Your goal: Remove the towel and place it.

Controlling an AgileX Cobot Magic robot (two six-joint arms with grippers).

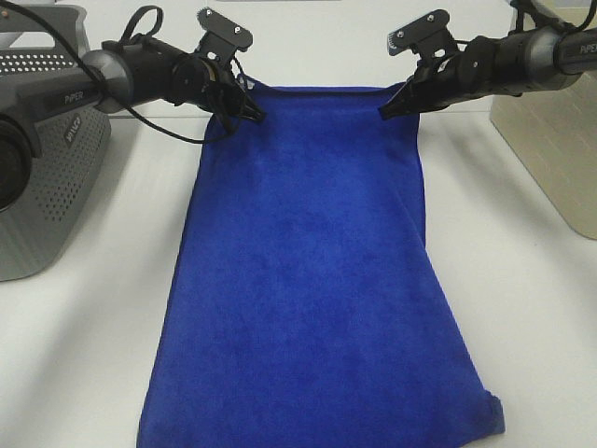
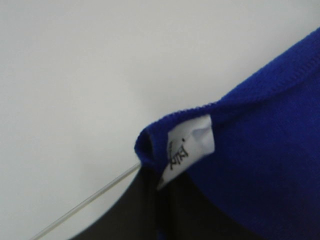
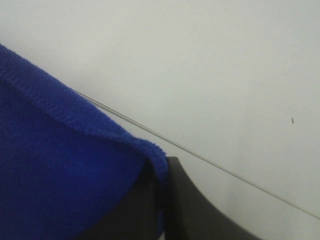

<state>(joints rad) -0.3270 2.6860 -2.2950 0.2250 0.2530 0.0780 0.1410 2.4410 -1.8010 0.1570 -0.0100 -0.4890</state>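
From my station I see the towel point(image 1: 312, 280) spread lengthwise down the white table point(image 1: 84, 373), a long royal-blue rectangle of plush, velvety pile with a faint sheen and soft brushed streaks. Its far edge is pulled taut between my two grippers and lifted a little off the surface; the rest lies flat toward the camera, widening slightly, with one near corner point(image 1: 494, 411) folded over on itself.

My left gripper point(image 1: 252, 114) is clenched on the far left corner of the towel. In the left wrist view the dark finger point(image 2: 150, 210) pinches a bunched fold of blue, the stitched hem runs along the edge, and a small white tag point(image 2: 189, 147) with dark print hangs just beside the pinch.

My right gripper point(image 1: 387, 110) is clamped on the far right corner. The right wrist view shows the overlocked hem curling into the black finger point(image 3: 200, 210), the nap fine and dense.

At the left edge stands the grey basket point(image 1: 56, 177), hard plastic with rounded walls pierced by rows of small holes; I cannot see inside it. At the right edge sits a beige box-like object point(image 1: 550, 149) with a matte, lightly textured face; its contents are also out of sight.
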